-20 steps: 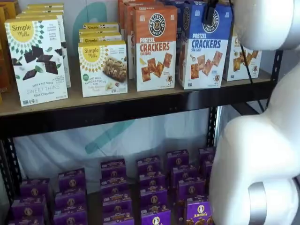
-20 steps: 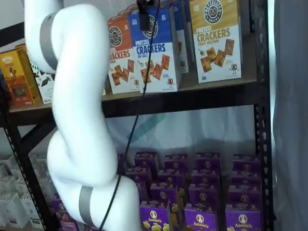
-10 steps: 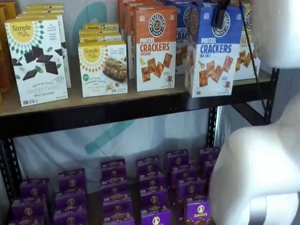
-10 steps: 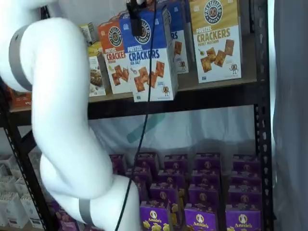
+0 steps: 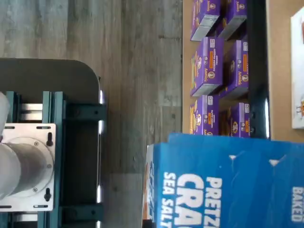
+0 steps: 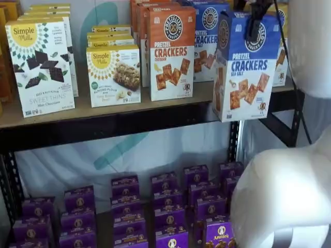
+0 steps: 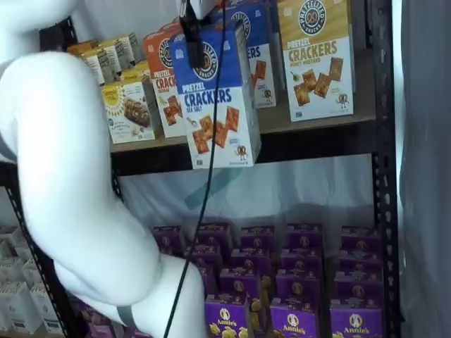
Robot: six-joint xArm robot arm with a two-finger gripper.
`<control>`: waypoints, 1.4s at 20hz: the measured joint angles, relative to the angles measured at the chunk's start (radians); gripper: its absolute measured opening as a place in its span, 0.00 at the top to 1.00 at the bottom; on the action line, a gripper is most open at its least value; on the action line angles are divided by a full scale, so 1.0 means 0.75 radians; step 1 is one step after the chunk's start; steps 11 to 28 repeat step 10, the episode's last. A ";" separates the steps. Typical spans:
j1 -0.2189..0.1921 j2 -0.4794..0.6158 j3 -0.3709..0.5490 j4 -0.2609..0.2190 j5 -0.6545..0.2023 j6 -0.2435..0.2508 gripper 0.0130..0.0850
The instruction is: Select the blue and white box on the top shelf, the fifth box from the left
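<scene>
The blue and white box (image 6: 245, 67) hangs clear of the top shelf (image 6: 103, 126), out in front of its black beam, with its base below the board. It shows in both shelf views (image 7: 215, 98). My gripper (image 6: 252, 23) is shut on the box's top edge; one black finger (image 6: 255, 26) lies over the round logo, and the other is hidden behind the carton. The gripper also shows in a shelf view (image 7: 189, 32). The wrist view shows the box's blue part (image 5: 228, 185) close up, with the shelf's beam (image 5: 256, 71) behind it.
The orange Cheddar carton (image 6: 171, 51), a second blue carton (image 6: 207, 36) and the yellow-topped carton (image 7: 317, 56) stand on the shelf, with Simple Mills boxes (image 6: 114, 75) to the left. Purple boxes (image 6: 165, 206) fill the lower shelf. My white arm (image 7: 70, 176) and cable (image 7: 204, 197) hang in front.
The blue and white box has come forward off the top shelf in my gripper, moving out and lower in front of the beam. A second blue carton behind it now shows.
</scene>
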 joint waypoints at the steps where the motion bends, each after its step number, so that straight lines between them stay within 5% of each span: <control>1: -0.001 -0.015 0.018 0.001 -0.002 -0.001 0.33; 10: 0.003 -0.113 0.155 0.001 -0.010 -0.001 0.33; 28: 0.003 -0.113 0.155 0.001 -0.010 -0.001 0.33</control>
